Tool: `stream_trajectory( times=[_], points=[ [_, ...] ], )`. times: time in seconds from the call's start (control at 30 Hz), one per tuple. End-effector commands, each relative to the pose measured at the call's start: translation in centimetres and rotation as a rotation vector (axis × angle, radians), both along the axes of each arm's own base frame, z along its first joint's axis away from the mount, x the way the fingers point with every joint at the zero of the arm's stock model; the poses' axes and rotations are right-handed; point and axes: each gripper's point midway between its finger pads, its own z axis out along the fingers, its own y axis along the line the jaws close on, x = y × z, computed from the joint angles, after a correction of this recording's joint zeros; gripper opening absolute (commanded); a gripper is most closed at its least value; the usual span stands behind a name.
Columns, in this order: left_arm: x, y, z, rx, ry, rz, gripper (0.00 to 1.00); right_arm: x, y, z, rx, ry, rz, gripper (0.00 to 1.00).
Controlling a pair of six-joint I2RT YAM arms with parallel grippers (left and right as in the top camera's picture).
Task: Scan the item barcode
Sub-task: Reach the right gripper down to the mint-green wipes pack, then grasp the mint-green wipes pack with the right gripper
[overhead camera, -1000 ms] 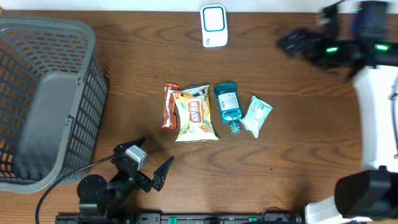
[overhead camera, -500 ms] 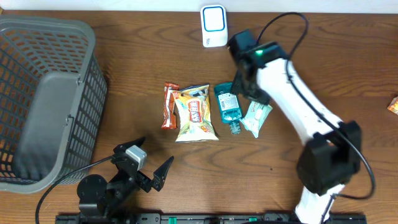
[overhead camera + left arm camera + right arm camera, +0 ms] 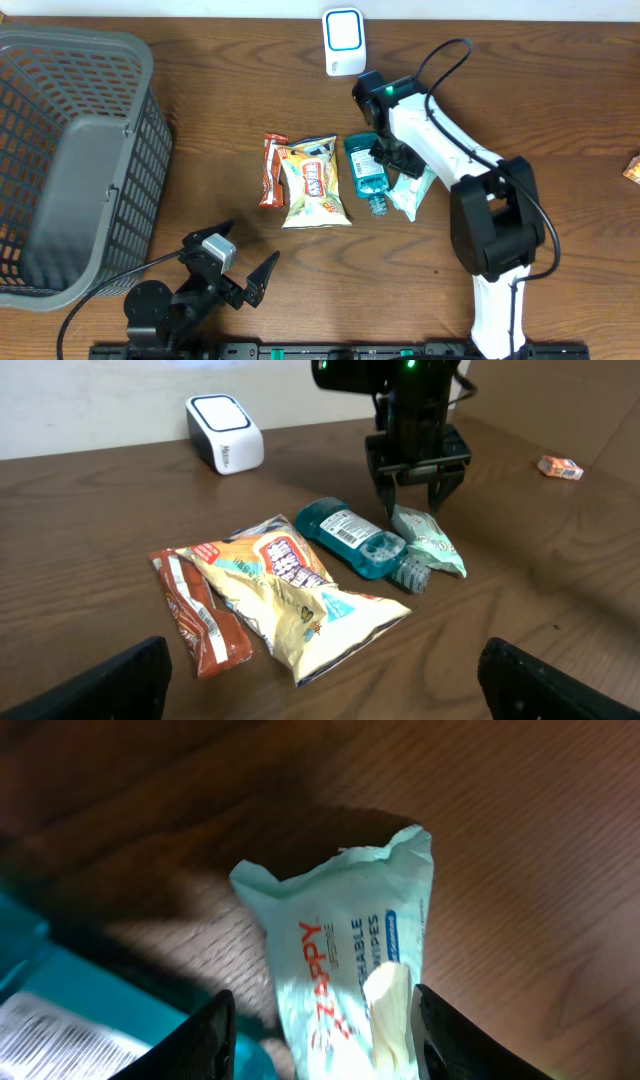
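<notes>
Four items lie in a row mid-table: a red snack bar (image 3: 272,170), a yellow chips bag (image 3: 313,185), a teal mouthwash bottle (image 3: 366,172) and a pale green wipes packet (image 3: 412,187). My right gripper (image 3: 400,165) points down over the packet's far end. Its fingers straddle the wipes packet (image 3: 340,940); the right finger stands at the packet's edge and a gap shows on the left side. From the left wrist view the right gripper (image 3: 418,500) is spread just above the wipes packet (image 3: 430,540). My left gripper (image 3: 235,270) rests open near the front edge, holding nothing. The white scanner (image 3: 343,40) stands at the back.
A grey mesh basket (image 3: 70,160) fills the left side. A small orange object (image 3: 632,168) lies at the far right edge. The mouthwash bottle (image 3: 40,1010) lies close beside the right gripper's left finger.
The right arm has swung in from the far right and come down over the wipes packet, its jaws narrowing. The left arm has not moved.
</notes>
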Motion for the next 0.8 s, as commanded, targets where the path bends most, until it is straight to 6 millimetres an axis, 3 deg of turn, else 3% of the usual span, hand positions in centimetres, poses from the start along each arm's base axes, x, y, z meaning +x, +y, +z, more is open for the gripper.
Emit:
stream_trajectory(
  times=[0.0,0.57,0.77],
  points=[
    [-0.1,0.0,0.0,0.013,-0.010,-0.006,0.98,-0.2,-0.5,-1.3,-0.043,0.021,-0.016,0.51],
    [-0.1,0.0,-0.1,0.013,-0.006,-0.006,0.98,-1.5,-0.6,-1.7,-0.039,0.089,-0.017,0.48],
    [-0.1,0.0,-0.1,0.013,-0.006,-0.006,0.98,-1.8,-0.7,-1.6,-0.042,0.115,0.025,0.54]
  ],
)
